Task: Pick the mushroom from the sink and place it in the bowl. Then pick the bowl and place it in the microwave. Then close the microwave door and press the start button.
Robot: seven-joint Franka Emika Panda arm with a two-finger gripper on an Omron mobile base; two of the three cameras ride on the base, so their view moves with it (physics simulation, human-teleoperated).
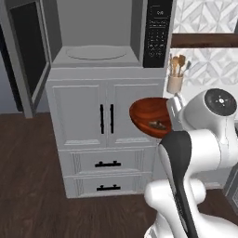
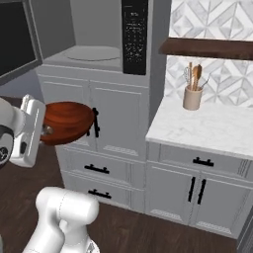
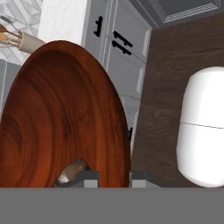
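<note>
Taking the microwave as the landmark and reading left to right: its door hangs wide open at the left side, the pale turntable lies bare inside, and the black keypad strip runs down its right edge. Below and right of the cavity, in front of the grey cabinet doors, the gripper is clamped on the rim of the bowl, carrying it in the air. The mushroom rests inside the bowl, near the held rim.

The step in hand looks like the carry of the bowl to the microwave. The next move likely calls for lifting it up and leftward to cavity height, then lowering it onto the turntable.

The bowl is roughly level, its hollow facing up; being round, it has no real long axis.
</note>
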